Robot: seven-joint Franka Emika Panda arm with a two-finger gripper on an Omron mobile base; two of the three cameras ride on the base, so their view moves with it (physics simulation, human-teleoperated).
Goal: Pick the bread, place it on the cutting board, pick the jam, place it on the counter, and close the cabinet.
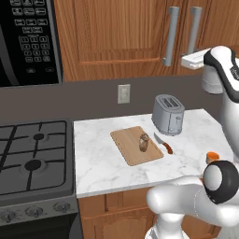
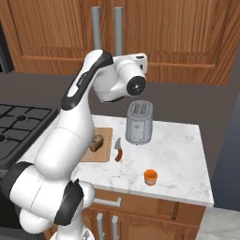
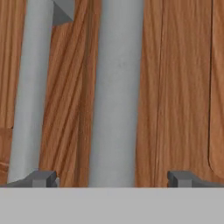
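Observation:
The bread (image 1: 144,142) (image 2: 97,143), a small dark speckled chunk, lies on the tan cutting board (image 1: 128,149) (image 2: 105,136). The orange jam (image 1: 212,157) (image 2: 150,176) stands on the marble counter (image 1: 107,172) (image 2: 183,154) near its front right edge. Both doors of the brown cabinet (image 1: 116,32) (image 2: 178,33) look flush and shut. My gripper (image 3: 112,178) is raised close in front of the doors and is open, holding nothing. One grey bar handle (image 3: 116,87) runs up between my fingertips (image 3: 43,178); the other handle (image 3: 28,87) is just to its left.
A silver toaster (image 1: 167,114) (image 2: 139,123) stands behind the board. An orange-handled knife (image 1: 164,144) (image 2: 118,151) lies between the board and the toaster. A gas stove (image 1: 32,154) adjoins the counter on the left, under a black microwave (image 1: 28,37).

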